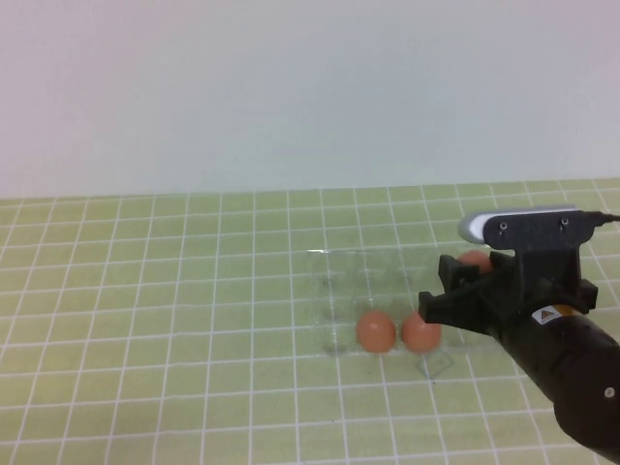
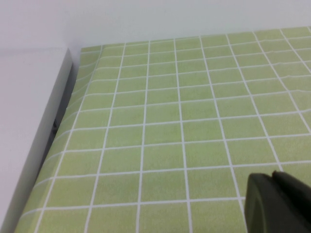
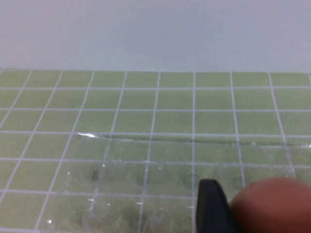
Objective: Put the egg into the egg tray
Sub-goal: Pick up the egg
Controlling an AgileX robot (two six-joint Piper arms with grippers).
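My right gripper [image 1: 467, 278] is at the right of the table, over the right end of the clear egg tray [image 1: 334, 281]. It is shut on a reddish-brown egg [image 1: 475, 259], which presses against the black finger [image 3: 210, 206] in the right wrist view [image 3: 274, 204]. The tray's clear cups [image 3: 121, 179] lie just below and ahead of it. Two more eggs sit side by side in the tray's near row, one on the left [image 1: 376, 331] and one on the right [image 1: 420, 332]. My left gripper [image 2: 275, 177] is shut and empty over bare mat, out of the high view.
A green mat with a white grid [image 1: 145, 320] covers the table, with a pale wall behind. In the left wrist view the mat's edge meets a white ledge [image 2: 34, 126].
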